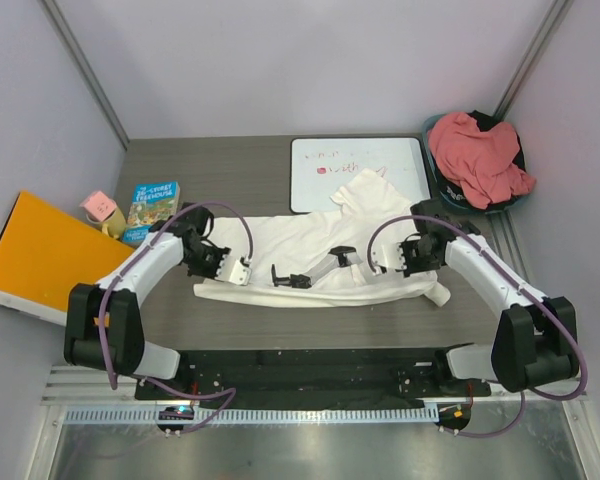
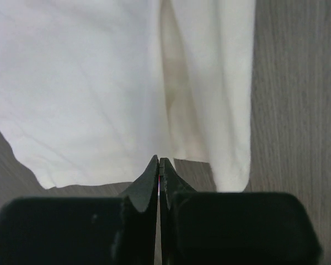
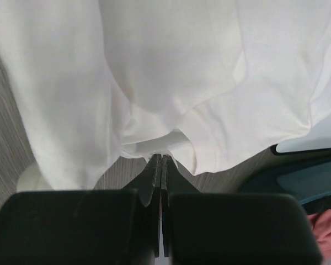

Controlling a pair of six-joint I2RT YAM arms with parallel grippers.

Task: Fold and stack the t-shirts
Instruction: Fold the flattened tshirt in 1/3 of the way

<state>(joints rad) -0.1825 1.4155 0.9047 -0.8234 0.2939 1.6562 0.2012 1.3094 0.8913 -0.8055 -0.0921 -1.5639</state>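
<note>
A large white t-shirt (image 1: 300,250) lies crumpled across the middle of the table, and one part reaches up onto the whiteboard (image 1: 320,170). My left gripper (image 1: 292,280) is over its near left part. In the left wrist view the left gripper (image 2: 159,160) is shut, with the tips meeting right at the shirt's hem (image 2: 99,110). My right gripper (image 1: 417,261) sits over the shirt's right part. The right wrist view shows the right gripper (image 3: 161,157) shut, with white cloth (image 3: 171,83) bunched at the tips. The salmon t-shirt (image 1: 480,155) lies heaped in a basket at the back right.
The dark basket (image 1: 432,128) stands in the back right corner next to the whiteboard. A book (image 1: 152,210), a small pink object (image 1: 98,207) and an orange folder (image 1: 35,255) lie at the left. Bare table runs in front of the shirt.
</note>
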